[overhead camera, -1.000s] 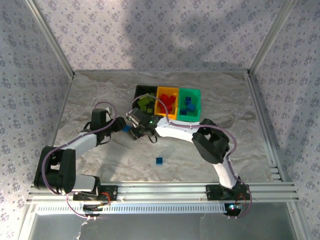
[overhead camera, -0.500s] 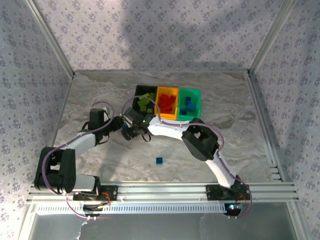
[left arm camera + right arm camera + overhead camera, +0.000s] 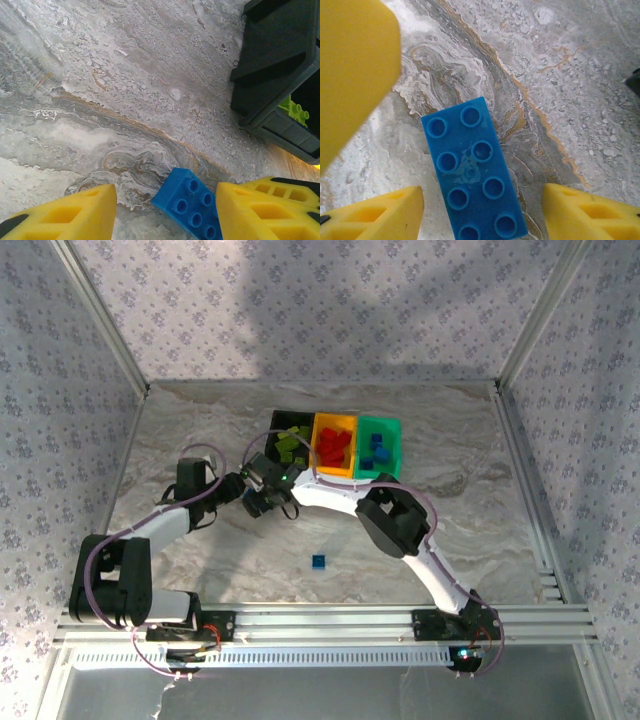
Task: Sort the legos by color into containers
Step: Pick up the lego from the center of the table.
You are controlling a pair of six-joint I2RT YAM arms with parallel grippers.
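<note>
Largely sorted: lime, red and blue plastic toy bricks [image 3: 333, 443] lay in the black bin [image 3: 288, 420], orange-yellow bin [image 3: 336, 418] and green bin [image 3: 380, 421]; a small blue brick [image 3: 318, 561] and an eight-stud blue brick [image 3: 472, 172] remained on the marbled bench [image 3: 200, 430]. The left end effector [image 3: 165, 212] and right end effector [image 3: 480, 215] gaped empty astride the latter near the black bin, the right arm having swung leftward within the second.

Overhead view faces down; wrist views, close, probably share blue brick [image 3: 472, 170].

Blue brick [image 3: 188, 201] cut by bottom edge; black bin [image 3: 272, 62] cropped right
</note>
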